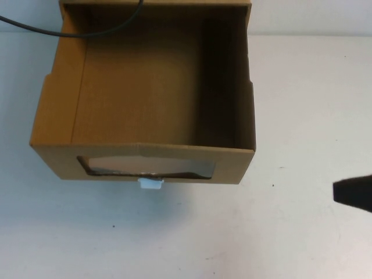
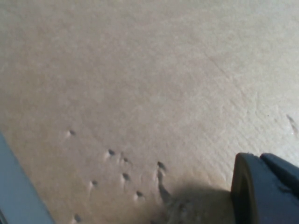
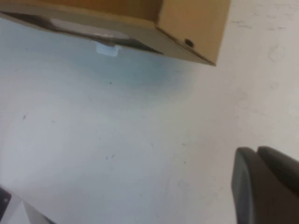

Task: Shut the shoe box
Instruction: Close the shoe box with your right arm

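The shoe box (image 1: 145, 99) sits on the white table (image 1: 302, 104) toward its far middle, its drawer pulled out and empty, the clear window (image 1: 148, 166) facing the robot with the white pull tab (image 1: 150, 184) just below it. A black cable (image 1: 70, 32) crosses the far left corner. The right gripper (image 1: 354, 195) hovers near the table's right edge, well apart from the box. The left gripper (image 2: 264, 191) sits close against bare cardboard (image 2: 140, 84).

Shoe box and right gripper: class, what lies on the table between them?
Nothing: in the high view only bare white table separates the shoe box from the right gripper. The left gripper hovers over cardboard.
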Available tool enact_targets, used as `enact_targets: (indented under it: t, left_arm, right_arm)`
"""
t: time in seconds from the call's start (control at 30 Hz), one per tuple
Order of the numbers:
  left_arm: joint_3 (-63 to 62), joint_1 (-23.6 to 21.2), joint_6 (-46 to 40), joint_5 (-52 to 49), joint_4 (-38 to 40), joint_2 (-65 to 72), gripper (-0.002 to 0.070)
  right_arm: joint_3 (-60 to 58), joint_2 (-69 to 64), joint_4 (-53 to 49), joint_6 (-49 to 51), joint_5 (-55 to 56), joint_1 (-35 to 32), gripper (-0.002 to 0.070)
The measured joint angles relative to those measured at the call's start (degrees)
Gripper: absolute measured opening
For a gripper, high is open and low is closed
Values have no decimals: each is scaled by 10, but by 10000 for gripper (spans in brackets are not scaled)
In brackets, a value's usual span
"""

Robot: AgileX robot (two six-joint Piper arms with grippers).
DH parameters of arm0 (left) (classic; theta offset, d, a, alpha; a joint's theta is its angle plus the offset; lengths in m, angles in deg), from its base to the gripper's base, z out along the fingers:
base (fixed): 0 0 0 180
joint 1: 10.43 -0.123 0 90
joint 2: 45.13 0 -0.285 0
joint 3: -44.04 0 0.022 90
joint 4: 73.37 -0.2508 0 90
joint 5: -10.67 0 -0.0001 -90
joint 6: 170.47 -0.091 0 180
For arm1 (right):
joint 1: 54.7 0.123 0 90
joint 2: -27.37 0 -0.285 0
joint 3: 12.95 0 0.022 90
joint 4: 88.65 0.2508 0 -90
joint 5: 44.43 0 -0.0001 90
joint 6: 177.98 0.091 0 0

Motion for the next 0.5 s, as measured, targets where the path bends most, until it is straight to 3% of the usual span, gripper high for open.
enact_targets:
  t: [0.23, 0.4, 0.5]
  left_arm:
    - [0, 0, 0, 0, 0, 0, -5]
    - [0, 0, 0, 0, 0, 0, -5]
    - [0, 0, 0, 0, 0, 0, -5]
  right_arm:
    - [112, -117, -55, 42, 61, 187, -11]
    - [142, -174, -184, 149, 170, 372, -11]
    - [145, -205, -279, 228, 239, 439, -11]
